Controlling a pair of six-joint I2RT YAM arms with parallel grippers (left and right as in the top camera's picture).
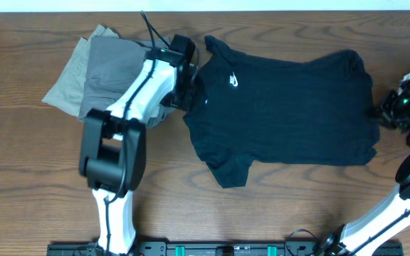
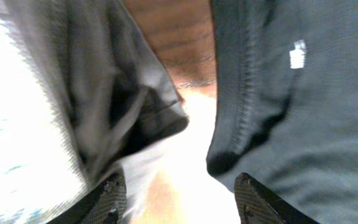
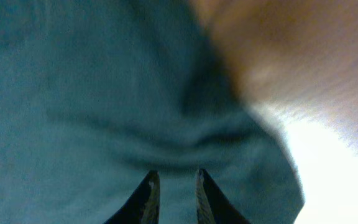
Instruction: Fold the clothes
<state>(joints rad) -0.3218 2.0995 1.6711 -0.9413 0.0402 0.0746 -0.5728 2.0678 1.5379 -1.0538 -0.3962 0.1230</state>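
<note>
The brown wooden table [image 1: 276, 206] holds the clothes. The left gripper [image 2: 182, 200] has its fingers apart and holds nothing. Seen from above, the black garment [image 1: 283, 114] starts right at its 3 o'clock and runs long that way. The right gripper [image 3: 176, 193] is at the far end, fingers nearly together. I cannot tell if it pinches.

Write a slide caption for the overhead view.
Black T-shirt spread on a wooden table; grey and khaki garments beside it.
</note>
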